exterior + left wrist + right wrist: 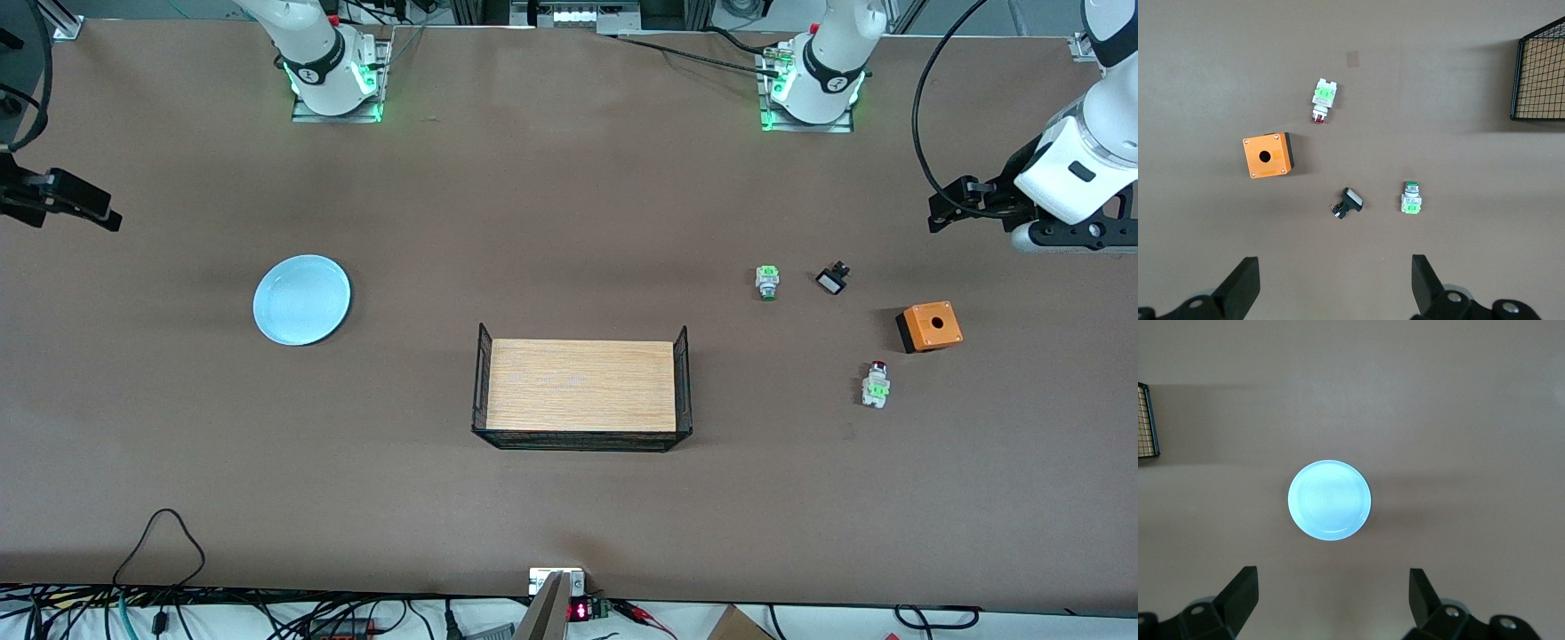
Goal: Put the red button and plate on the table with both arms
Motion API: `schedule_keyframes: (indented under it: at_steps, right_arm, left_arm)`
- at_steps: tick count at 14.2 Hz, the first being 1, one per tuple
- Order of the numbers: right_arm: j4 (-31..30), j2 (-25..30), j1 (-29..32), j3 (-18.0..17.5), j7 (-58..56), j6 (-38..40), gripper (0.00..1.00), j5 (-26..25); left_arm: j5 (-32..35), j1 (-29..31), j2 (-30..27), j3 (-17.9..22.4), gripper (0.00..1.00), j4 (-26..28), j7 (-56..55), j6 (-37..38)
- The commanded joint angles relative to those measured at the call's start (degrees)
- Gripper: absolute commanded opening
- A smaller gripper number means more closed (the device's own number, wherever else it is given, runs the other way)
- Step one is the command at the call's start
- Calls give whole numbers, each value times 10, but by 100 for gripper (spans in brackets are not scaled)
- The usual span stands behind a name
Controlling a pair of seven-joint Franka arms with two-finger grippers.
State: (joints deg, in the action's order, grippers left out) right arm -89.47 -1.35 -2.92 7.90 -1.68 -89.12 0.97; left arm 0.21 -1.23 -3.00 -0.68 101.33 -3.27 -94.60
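Observation:
The red button (876, 385) lies on its side on the brown table (569, 204), nearer the front camera than the orange box; it also shows in the left wrist view (1323, 100). The pale blue plate (302, 300) sits flat on the table toward the right arm's end and fills the middle of the right wrist view (1329, 500). My left gripper (947, 209) hangs open and empty over bare table at the left arm's end; its own view (1333, 283) shows the jaws wide apart. My right gripper (89, 203) hangs open and empty over bare table beside the plate, as its own view (1331, 597) shows.
A wood-topped tray (582, 387) with black mesh ends stands mid-table. An orange box (929, 326) with a hole, a small black component (832, 279) and a green-tipped switch (767, 282) lie near the red button. Cables run along the table's front edge.

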Motion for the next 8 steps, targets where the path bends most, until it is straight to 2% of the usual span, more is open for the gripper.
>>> schedule_keyframes:
  at_steps: [1,8]
  right_arm:
    - [-7,14,-4,4,5,9,100,-11]
    - [-2,13,-4,5,0,15,100,-6]
  left_arm:
    - [8,-2,4,0,100,-15,-1,13]
    - [8,-2,4,0,100,-15,-1,13]
